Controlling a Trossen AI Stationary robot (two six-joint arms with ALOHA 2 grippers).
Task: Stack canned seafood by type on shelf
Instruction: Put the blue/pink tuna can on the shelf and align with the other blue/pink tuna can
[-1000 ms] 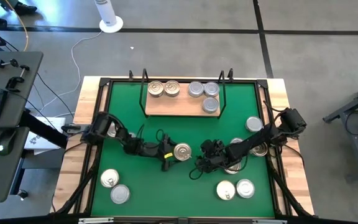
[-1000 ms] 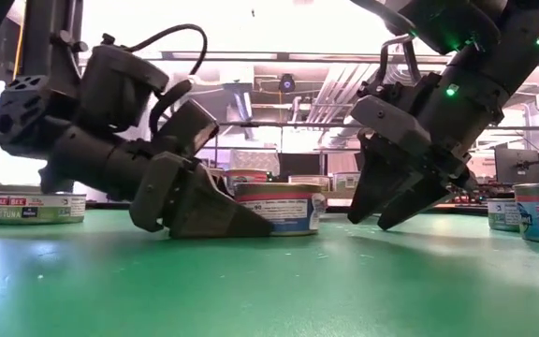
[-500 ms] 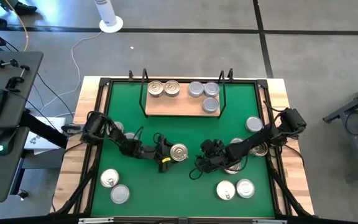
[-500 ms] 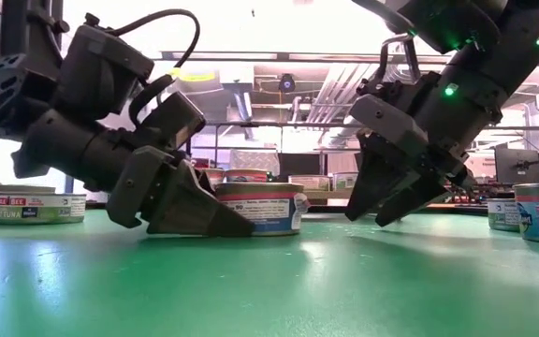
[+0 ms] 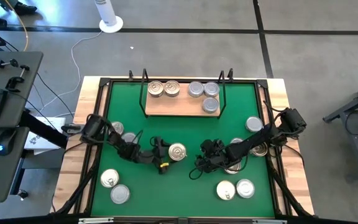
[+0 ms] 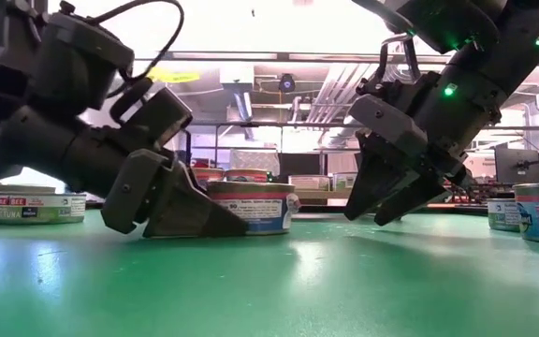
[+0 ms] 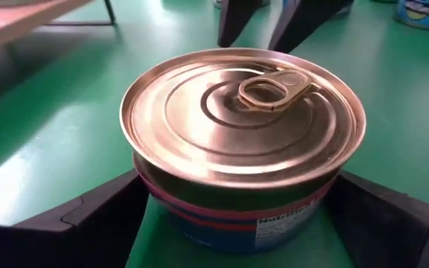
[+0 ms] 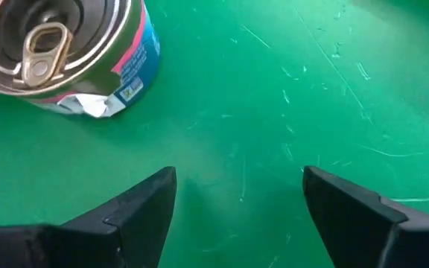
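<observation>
A gold-lidded can (image 5: 177, 151) stands upright in the middle of the green mat, and my left gripper (image 5: 168, 154) is shut on it. It also shows in the low view (image 6: 251, 206) and the left wrist view (image 7: 240, 119). My right gripper (image 5: 204, 163) hangs open just right of it, above the mat (image 8: 240, 112), with nothing between its fingers. The shelf (image 5: 182, 106) stands at the far edge. On its board rest two gold-lidded cans (image 5: 163, 89) at the left and three silver-lidded cans (image 5: 204, 93) at the right. My left gripper pinches the can's side wall (image 7: 144, 190) between its two fingers, one on each side below the lid's rim. The fingers (image 6: 195, 211) come from the table's left, slanting slightly down. The can is upright with its pull-tab up, and its bottom looks to be on the mat.
Loose cans lie on the mat: two at the near left (image 5: 114, 186), two at the near right (image 5: 235, 189), four around the right (image 5: 253, 124) arm, two by the left arm (image 5: 114, 129). A gold-lidded can with a torn label (image 8: 58, 52) sits close to my right fingers.
My left gripper has drawn back toward the table's left edge, and its arm has risen a little. The gold-lidded can between its fingers has slid a short way left along the mat, staying upright.
</observation>
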